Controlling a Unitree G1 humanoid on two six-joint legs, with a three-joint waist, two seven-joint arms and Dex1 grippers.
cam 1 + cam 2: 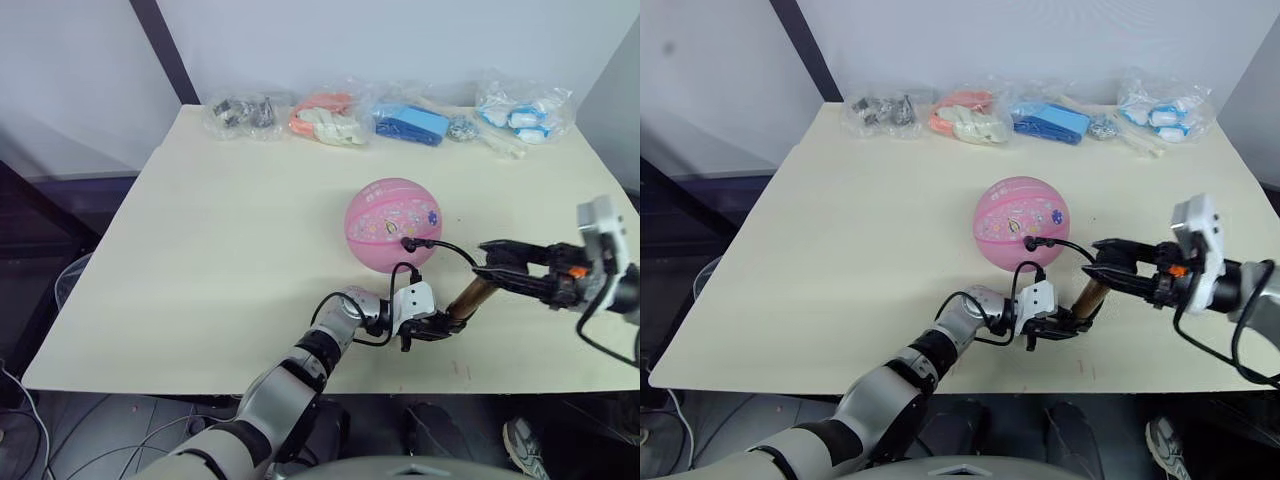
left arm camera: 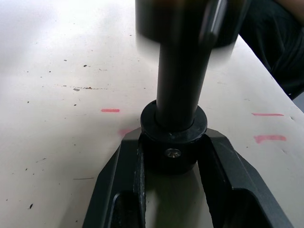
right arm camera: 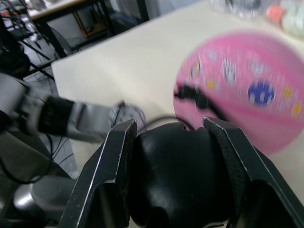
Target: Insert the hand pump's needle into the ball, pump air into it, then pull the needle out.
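Both claws hold the pump (image 1: 468, 299) beside the ball (image 1: 393, 224): left claw (image 1: 425, 330) clamps its base, right claw (image 1: 487, 273) its handle. Needle (image 1: 408, 243) sits in the valve; a skewed stroke could roll the ball and bend it or yank it out.

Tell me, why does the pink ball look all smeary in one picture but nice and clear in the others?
In the right wrist view the ball is streaked with blur, while the pump handle between that gripper's fingers looks sharper. In the left eye view the ball is crisp, with soft even light and a faint shadow. In the left wrist view the top of the hand pump is fuzzy, the cap near the fingers clear.
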